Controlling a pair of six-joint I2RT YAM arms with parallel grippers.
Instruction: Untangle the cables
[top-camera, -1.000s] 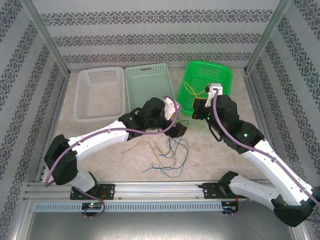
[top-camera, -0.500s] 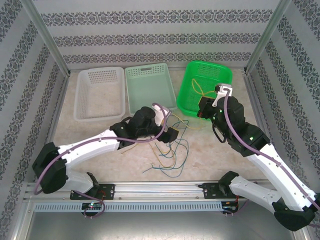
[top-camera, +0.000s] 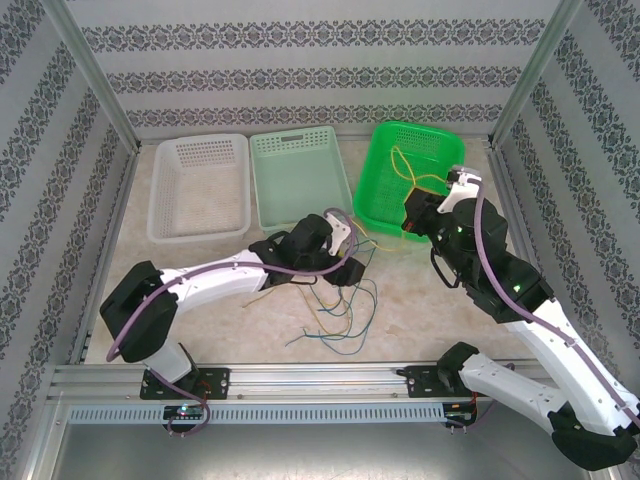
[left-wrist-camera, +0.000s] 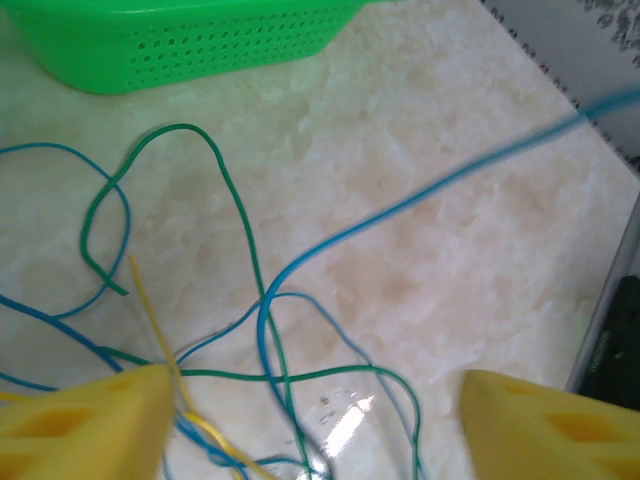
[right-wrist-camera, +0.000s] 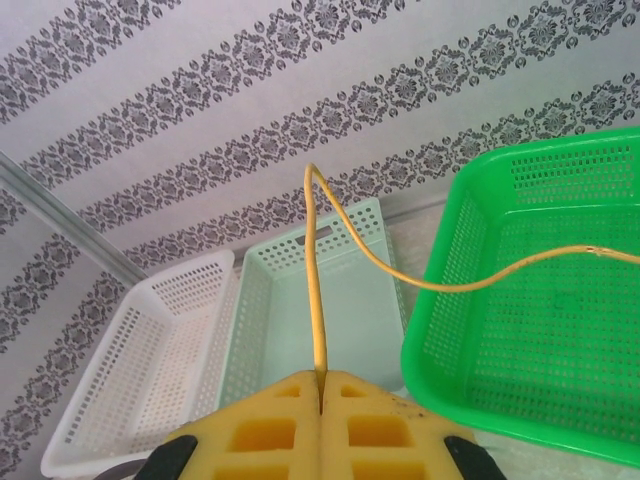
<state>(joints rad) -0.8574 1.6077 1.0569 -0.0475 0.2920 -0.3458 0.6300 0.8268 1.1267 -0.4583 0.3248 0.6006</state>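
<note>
The left gripper (left-wrist-camera: 310, 388) is being held low, jaws apart, over the cables (top-camera: 340, 308) on the table (top-camera: 200, 300). The right gripper (right-wrist-camera: 322, 376), clamped on a yellow cable (right-wrist-camera: 316, 280) near the green basket (right-wrist-camera: 440, 335), is being swung farther right than before.

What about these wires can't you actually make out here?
- Left wrist view: the blue cable blurs toward the upper right and leaves the frame.
- Left wrist view: the bottom edge cuts off the crossing cables between the fingers of the left gripper.
- Right wrist view: the yellow cable, pinched by the right gripper, runs off the right edge.
- Top view: the left arm hides part of the cables.
</note>
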